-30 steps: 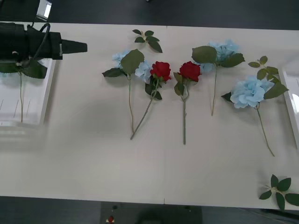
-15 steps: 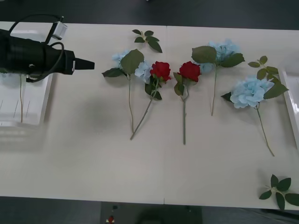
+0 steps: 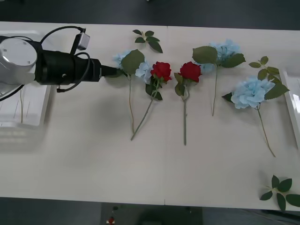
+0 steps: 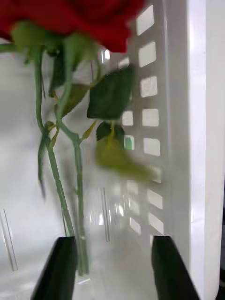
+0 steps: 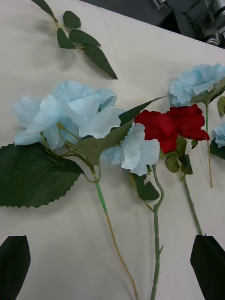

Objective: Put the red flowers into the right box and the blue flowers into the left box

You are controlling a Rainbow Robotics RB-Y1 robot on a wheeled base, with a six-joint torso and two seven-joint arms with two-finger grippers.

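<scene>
Front view. Black two-fingered left gripper (image 3: 110,71) stretched across the pale table (image 3: 84,159), tip just beside the large green leaf of the nearest blue flower (image 3: 125,58), a fluffy sky-blue artificial head on a thin stem. Shallow white left box (image 3: 40,105) well apart, back along the arm. Two deep-red artificial roses (image 3: 161,70) lying just beyond, one leaning across toward the blue stem. Two more blue heads and a narrow white sliver of the right box (image 3: 294,105) farther on. Flowerless green leaf sprigs (image 3: 149,39) scattered at the edges.

Right wrist view. Right gripper (image 4: 115,267) with black fingers spread, hanging inside the slotted white box above two more red roses; green stem close against one finger, possibly touching, not clamped.

Left wrist view. Black fingers (image 5: 14,262) wide apart at either side, nothing held. Between them both the pale blue-flower stem and the darker rose stem.

Step in hand, as judged: pick-up of the blue flower. Best done by shifting away from the rose until the pale stem alone lies between the fingers, lowering to the table, closing on bare stem below the big leaf rather than on the head, then lifting clear before the carry to the left box.
</scene>
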